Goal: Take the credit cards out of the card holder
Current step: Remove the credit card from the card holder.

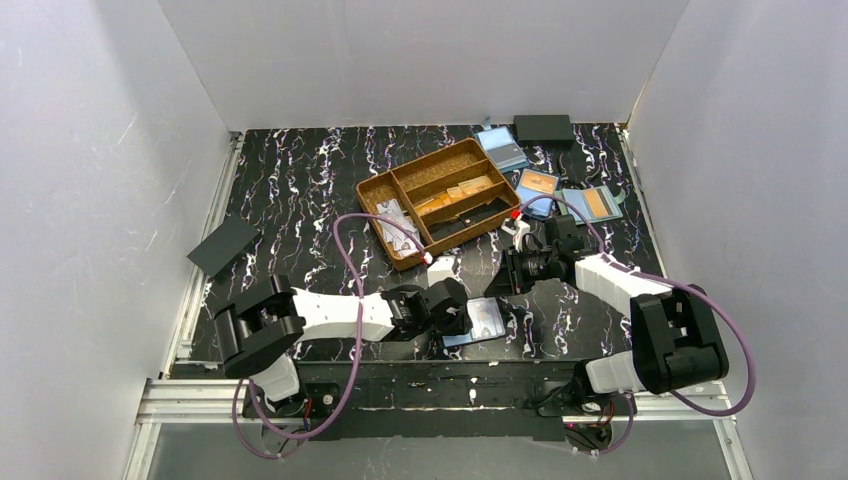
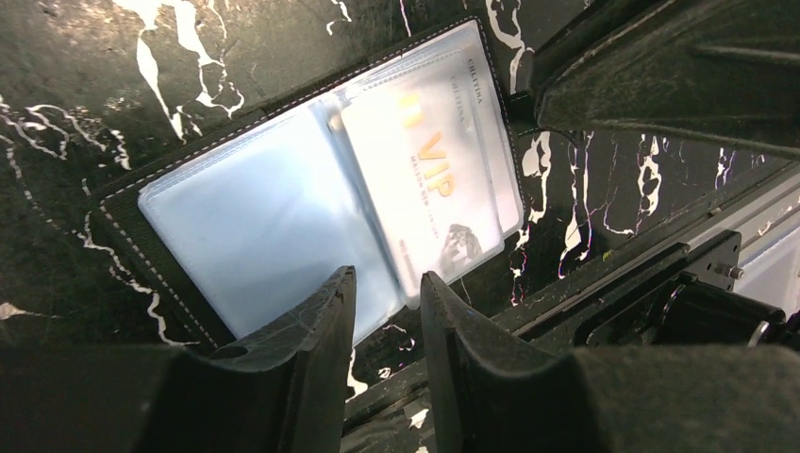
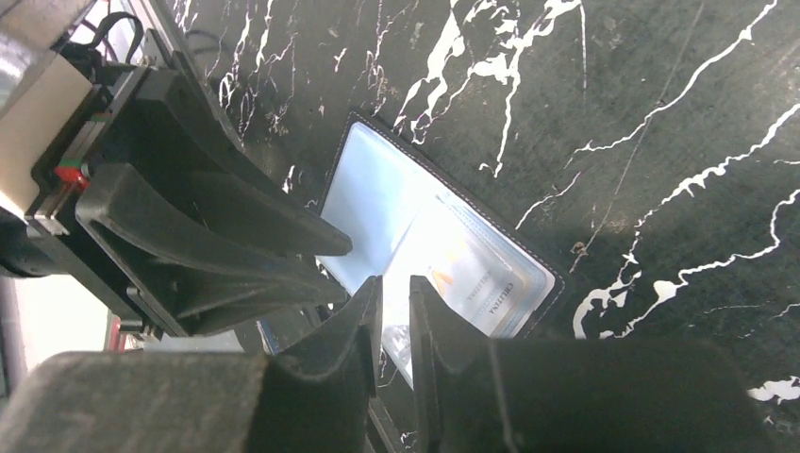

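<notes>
Black, white-veined tabletop [image 1: 300, 180] carries the open black bifold card holder with light blue lining [image 2: 245, 217], a pale VIP-printed plastic credit card [image 2: 429, 175] sleeved inside. The holder lies flat on the table, clear of the right fingers [image 3: 349, 349]; left grip unclear.

Marbled table [image 1: 300, 170] w/ open card holder [image 1: 487, 320], tray [image 1: 372, 190], prob. wallets [image 1: 593, 204].

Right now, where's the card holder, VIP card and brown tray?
card holder [image 2: 255, 217]: left wrist view, blue lining.
VIP card [image 2: 434, 179]: left wrist view, printed face.
brown tray [image 1: 440, 165]: top view, bare far compartment.
</notes>
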You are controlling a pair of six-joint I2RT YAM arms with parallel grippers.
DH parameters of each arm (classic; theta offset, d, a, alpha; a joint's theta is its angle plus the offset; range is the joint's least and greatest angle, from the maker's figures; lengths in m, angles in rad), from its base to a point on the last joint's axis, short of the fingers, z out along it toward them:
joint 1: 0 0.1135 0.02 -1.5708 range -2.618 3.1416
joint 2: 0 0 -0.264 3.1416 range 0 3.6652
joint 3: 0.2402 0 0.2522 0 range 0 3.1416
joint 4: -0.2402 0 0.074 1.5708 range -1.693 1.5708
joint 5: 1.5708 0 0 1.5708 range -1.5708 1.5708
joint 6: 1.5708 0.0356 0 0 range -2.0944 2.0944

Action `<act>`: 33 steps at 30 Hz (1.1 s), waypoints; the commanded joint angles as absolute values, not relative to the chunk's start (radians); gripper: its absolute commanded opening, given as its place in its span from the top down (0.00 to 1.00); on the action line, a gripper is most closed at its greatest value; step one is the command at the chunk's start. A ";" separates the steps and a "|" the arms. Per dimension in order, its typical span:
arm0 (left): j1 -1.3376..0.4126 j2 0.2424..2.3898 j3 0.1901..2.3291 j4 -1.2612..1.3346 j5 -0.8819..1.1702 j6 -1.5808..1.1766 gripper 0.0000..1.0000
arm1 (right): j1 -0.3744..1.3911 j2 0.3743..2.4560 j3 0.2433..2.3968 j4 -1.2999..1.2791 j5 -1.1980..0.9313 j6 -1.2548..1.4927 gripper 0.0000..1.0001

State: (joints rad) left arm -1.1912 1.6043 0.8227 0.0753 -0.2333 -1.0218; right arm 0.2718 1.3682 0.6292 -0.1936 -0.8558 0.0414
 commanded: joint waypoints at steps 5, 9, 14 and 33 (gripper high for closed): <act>-1.182 1.652 0.862 0.109 -0.227 -1.053 0.69 | 0.276 1.416 0.639 -0.173 -0.794 0.130 0.72; -1.174 1.660 0.850 0.138 -0.228 -1.064 0.69 | 0.280 1.436 0.647 -0.199 -0.769 0.125 0.70; -1.171 1.668 0.852 0.153 -0.229 -1.066 0.69 | 0.285 1.445 0.649 -0.205 -0.745 0.122 0.68; -1.157 1.722 0.864 0.190 -0.185 -1.066 0.65 | 0.291 1.529 0.672 -0.247 -0.737 0.115 0.64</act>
State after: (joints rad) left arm -1.1637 1.7100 0.8402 0.1871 -0.1905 -1.0679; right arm 0.2844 1.4967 0.6373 -0.2298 -0.7341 0.1181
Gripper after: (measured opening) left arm 0.347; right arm 0.356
